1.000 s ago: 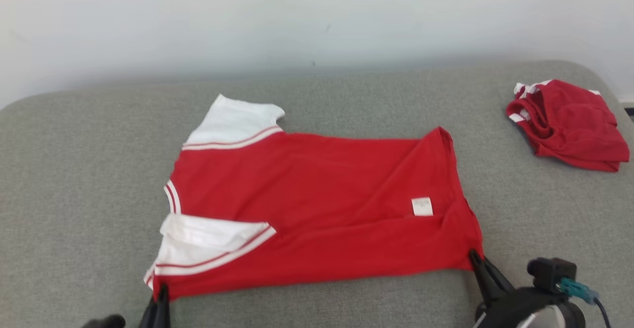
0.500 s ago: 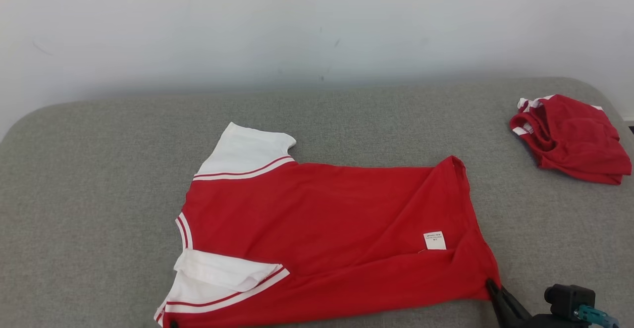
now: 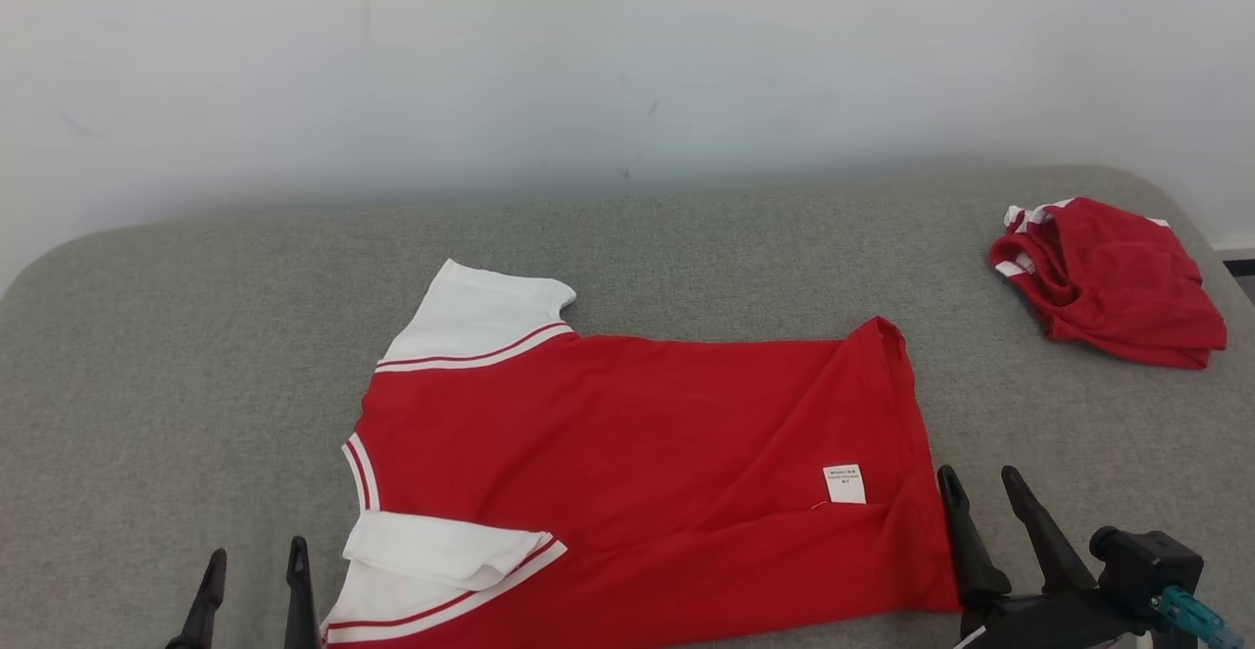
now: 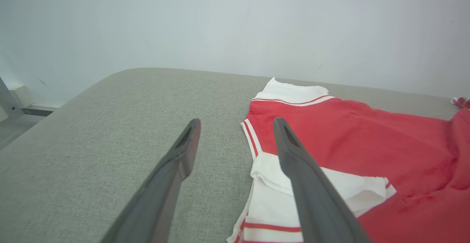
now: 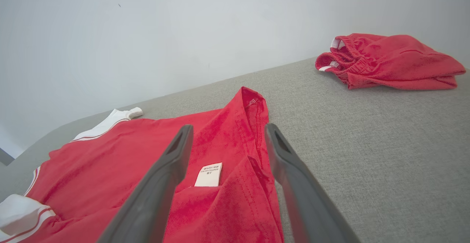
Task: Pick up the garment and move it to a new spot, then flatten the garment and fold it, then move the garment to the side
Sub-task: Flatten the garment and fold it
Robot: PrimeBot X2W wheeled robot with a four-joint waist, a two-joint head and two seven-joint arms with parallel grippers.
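- Count: 2 grippers, 2 red clothing items, 1 grey padded surface (image 3: 147, 355) under it all.
- left gripper (image 3: 257, 551): fingers spread wide, nothing btwn them, tips over bare grey.
- right gripper (image 3: 978, 474): also spread wide, holding nothing.
- garment (image 3: 637, 453) lies flat btwn the 2 grippers, stretching fwd from both.
- Its neck-and-sleeve end sits just beside the left gripper, on that gripper's inner side; near sleeve (image 3: 441, 556) is closest to the fingers.
- Hem end sits at the right gripper; in right wrist view the hem corner shows btwn the fingers, can't tell if they touch.
- Look: red body, 2 white sleeves w/ red stripe trim. Near one is folded in over the body, far sleeve (image 3: 480, 316) sticks out away from the grippers. 1 white label (image 3: 844, 483) near the hem, soft creases around it.
- red bundle (image 3: 1108, 281): 2nd item, folded, well apart, fwd and to the outer side of the right gripper.
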